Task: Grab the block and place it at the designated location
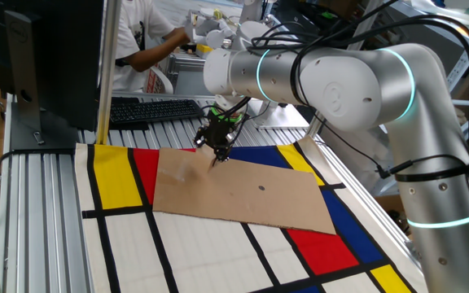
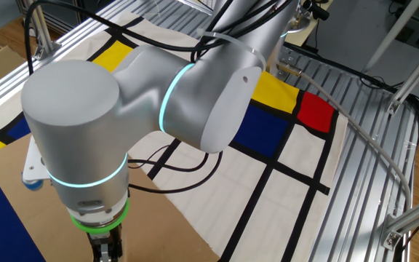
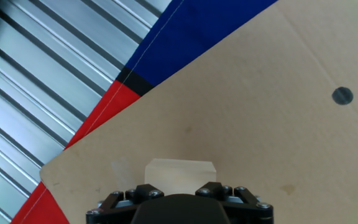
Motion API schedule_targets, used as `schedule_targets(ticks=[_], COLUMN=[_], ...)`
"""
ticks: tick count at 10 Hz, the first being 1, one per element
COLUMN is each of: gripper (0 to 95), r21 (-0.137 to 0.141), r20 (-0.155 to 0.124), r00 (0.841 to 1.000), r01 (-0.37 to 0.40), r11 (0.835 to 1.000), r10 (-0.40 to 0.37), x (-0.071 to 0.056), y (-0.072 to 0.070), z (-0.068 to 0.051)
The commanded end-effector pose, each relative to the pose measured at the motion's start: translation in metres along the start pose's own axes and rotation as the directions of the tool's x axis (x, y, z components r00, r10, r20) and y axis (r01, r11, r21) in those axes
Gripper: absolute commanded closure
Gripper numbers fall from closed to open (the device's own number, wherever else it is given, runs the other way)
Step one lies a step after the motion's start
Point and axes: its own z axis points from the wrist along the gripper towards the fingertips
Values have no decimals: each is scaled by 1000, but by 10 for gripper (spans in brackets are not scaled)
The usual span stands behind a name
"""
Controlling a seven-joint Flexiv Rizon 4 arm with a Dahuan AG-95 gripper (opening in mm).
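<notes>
gripper [image 1: 216,156]: tips down near the cardboard sheet [image 1: 243,194], can't tell if it's clamped or loose
block [image 3: 179,176]: at 6 o'clock in hand view, tucked right at the fingers
dark dot [image 3: 342,95]: 2 o'clock, probably the drop spot

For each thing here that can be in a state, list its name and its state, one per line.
block: between the gripper's fingers, whether lifted off the cardboard cannot be told.
gripper: over the cardboard's far corner, pointing down, whether clamped or loose cannot be told.
cardboard sheet: lying flat on the coloured cloth.
dark dot: uncovered, nothing on it.
coloured cloth: spread flat on the table.
</notes>
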Motion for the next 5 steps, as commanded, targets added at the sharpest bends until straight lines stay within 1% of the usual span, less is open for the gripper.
schedule_targets(ticks=[1, 2, 3, 4, 5], gripper=[950, 950, 950, 950, 950], r21=[-3, 1, 14, 21, 19], r20=[1, -1, -15, -24, -26], r00=[993, 986, 970, 959, 940], r01=[121, 165, 241, 284, 340], r11=[993, 986, 970, 959, 940], r10=[-121, -165, -241, -284, -340], x=[0, 0, 0, 0, 0], y=[1, 1, 1, 1, 1], z=[0, 0, 0, 0, 0])
